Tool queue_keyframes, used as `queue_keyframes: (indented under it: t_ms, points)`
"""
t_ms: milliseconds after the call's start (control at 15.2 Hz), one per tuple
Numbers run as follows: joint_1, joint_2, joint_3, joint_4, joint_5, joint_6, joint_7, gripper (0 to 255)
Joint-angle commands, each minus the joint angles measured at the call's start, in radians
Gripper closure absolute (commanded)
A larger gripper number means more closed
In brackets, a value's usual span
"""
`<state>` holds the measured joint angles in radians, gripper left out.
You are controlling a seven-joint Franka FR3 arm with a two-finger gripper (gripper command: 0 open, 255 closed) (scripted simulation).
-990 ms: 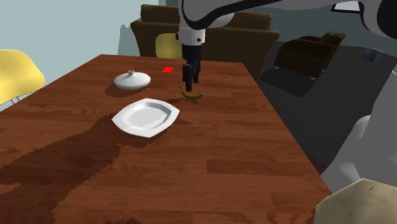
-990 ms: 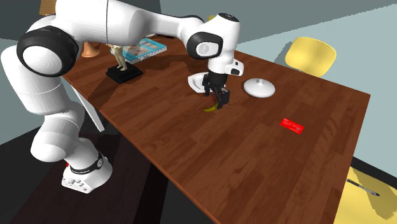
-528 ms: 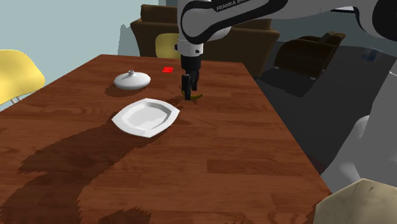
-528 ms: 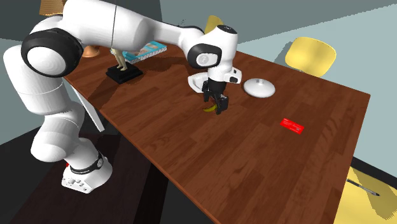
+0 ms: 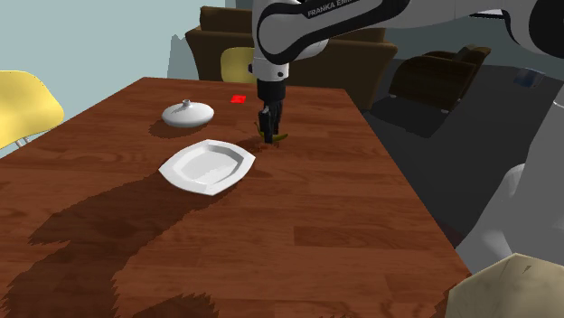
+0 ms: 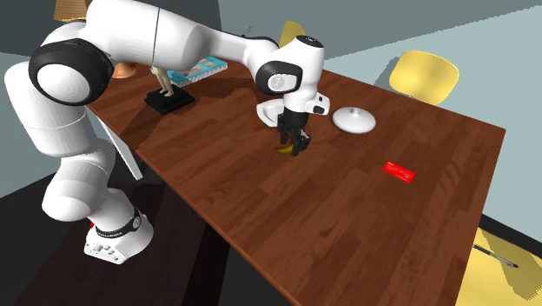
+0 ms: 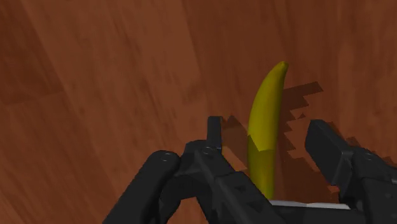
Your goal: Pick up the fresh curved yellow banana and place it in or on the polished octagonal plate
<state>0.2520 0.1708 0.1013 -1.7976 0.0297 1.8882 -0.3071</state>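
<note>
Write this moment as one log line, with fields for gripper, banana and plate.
phase: pre-grasp | gripper: open, fingers either side of banana, not touching | banana: lying on table, apart from plate | plate: empty

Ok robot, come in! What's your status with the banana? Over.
Gripper open, fingers either side of banana, not touching. Banana flat on table, beside plate. Plate bare, nothing between them.
</note>
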Motion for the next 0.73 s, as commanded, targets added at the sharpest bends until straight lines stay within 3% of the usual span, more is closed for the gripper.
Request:
queue_keyframes:
  t_ms: [0,660]
  points:
    - [0.000,0.000,0.000,0.000,0.000,0.000,0.000,255]
    - [0.000,-0.006,0.000,0.019,0.000,-0.025,0.001,255]
